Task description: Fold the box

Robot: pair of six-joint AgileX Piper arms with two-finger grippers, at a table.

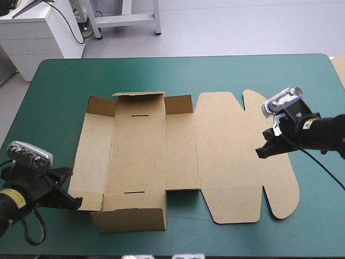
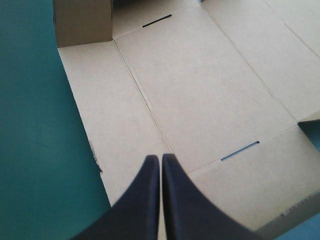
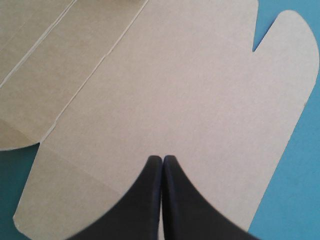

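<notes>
The box (image 1: 156,154) lies in the middle of the tabletop (image 1: 64,75), a cut sheet of brown board, mostly flat on the teal-green cover. Only the view from above takes it in whole. At the sheet's left part the far wall (image 1: 139,102) and the near wall (image 1: 129,211) are tilted up, with small corner flaps beside them. The lid panel (image 1: 242,156) with its rounded ears lies flat toward the tabletop's right edge.

The left hand (image 1: 75,202) is raised at the box's near left corner. The right hand (image 1: 261,152) hangs over the lid panel. From above I cannot make out how their fingers stand; the wrist cameras settle that.

In the left wrist view the black fingers (image 2: 145,200) meet in one pointed arch, closed with nothing between them. Their tips lie over a crease in the base, with a short slot (image 2: 240,151) just beside them. A second slot (image 2: 156,21) lies well ahead, near a raised corner flap (image 2: 82,22). The tips do not touch the board.

In the right wrist view that hand is likewise pressed together and empty, over plain board. This view shows up close the notch (image 3: 255,47) beside a rounded ear (image 3: 295,65), with teal-green cover past the board's edge.
</notes>
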